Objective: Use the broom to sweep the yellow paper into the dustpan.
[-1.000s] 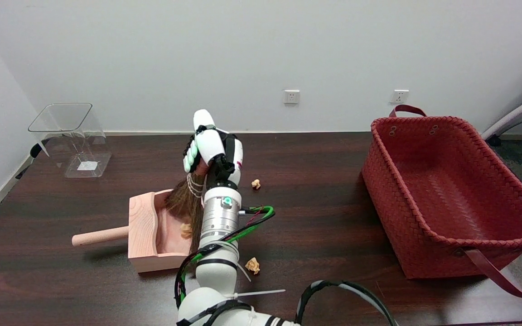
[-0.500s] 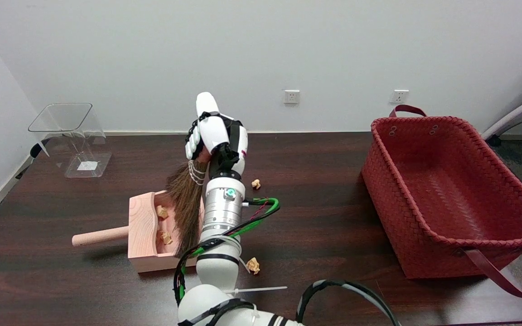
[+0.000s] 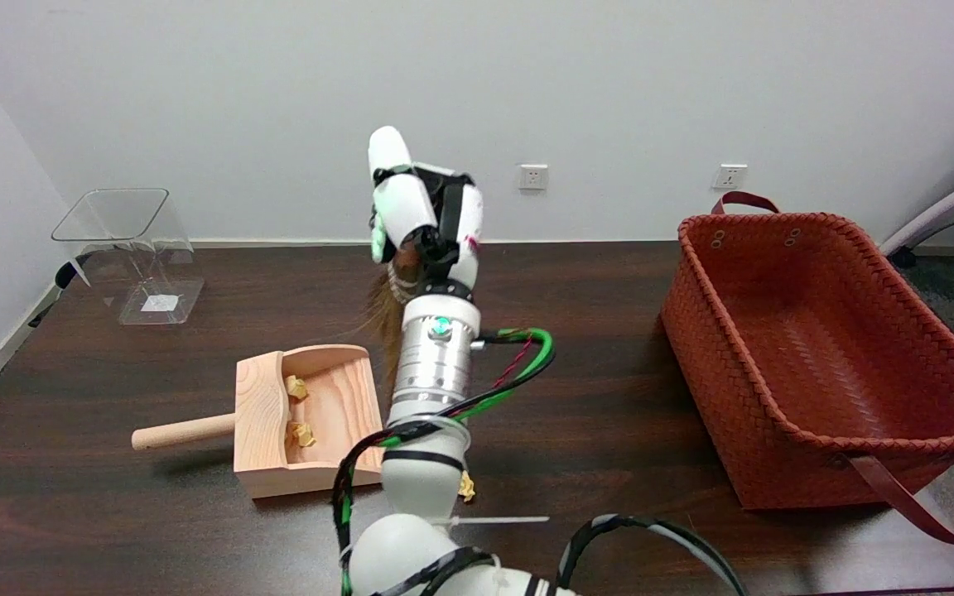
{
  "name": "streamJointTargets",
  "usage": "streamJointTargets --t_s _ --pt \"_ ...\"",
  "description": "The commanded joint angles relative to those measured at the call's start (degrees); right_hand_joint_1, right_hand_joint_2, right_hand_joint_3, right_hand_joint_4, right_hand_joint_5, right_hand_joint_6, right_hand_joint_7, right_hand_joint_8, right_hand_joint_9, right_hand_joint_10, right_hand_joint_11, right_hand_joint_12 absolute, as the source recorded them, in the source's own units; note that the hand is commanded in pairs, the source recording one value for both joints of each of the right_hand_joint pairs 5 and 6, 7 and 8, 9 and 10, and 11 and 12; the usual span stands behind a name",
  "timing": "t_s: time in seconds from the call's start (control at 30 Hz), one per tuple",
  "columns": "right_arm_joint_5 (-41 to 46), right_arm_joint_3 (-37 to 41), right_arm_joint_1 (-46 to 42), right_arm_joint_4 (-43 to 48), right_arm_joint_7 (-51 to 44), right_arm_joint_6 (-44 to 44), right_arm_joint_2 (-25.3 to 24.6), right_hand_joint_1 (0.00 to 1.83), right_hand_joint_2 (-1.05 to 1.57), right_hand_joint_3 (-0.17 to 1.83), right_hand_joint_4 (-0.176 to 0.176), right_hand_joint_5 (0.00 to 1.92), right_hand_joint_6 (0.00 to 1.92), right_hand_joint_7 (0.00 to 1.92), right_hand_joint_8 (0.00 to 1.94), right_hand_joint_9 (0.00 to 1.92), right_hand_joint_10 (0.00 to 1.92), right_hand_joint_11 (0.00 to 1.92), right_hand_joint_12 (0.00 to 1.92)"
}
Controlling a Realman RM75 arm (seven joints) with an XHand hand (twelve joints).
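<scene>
The broom [image 3: 384, 310] is grasped at its handle by the fingers [image 3: 379, 240] of the right hand [image 3: 423, 219], with the bristles hanging down behind the forearm, lifted off the tabletop [image 3: 593, 397] so that, it may be judged, the brush can be carried over to paper not yet swept. The dustpan [image 3: 303, 422] is laid with its open mouth toward the arm and its handle pointing left, so that paper can be pushed straight in. Two pieces of yellow paper [image 3: 296, 386] are seen inside it near the back wall; another scrap [image 3: 466, 487] lies on the tabletop beside the arm, partly hidden.

Compared with half a second ago, the hand has been raised and moved right, and the bristles have been drawn out of the dustpan. The scrap formerly seen beyond the arm is now hidden.
</scene>
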Motion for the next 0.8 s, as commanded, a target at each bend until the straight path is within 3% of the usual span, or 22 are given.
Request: streamJointTargets --t_s 0.03,0.2,0.5,0.8 --pt "-4.8 2.3 3.6 9.5 -14.0 -2.7 13.0 0.90 1.57 0.30 0.000 1.92 1.92 1.92 1.92 1.92 1.92 1.92 1.92" --pt "-1.2 4.4 4.9 12.4 -9.4 -10.1 23.2 0.91 1.57 0.49 0.000 1.92 1.92 1.92 1.92 1.92 1.92 1.92 1.92" --pt "7.2 5.5 3.2 14.0 1.7 -16.5 40.1 0.87 1.57 0.62 0.000 1.92 1.92 1.92 1.92 1.92 1.92 1.92 1.92" --pt "7.9 5.5 1.3 10.3 7.9 -17.2 41.9 0.86 1.57 0.66 0.000 1.92 1.92 1.92 1.92 1.92 1.92 1.92 1.92"
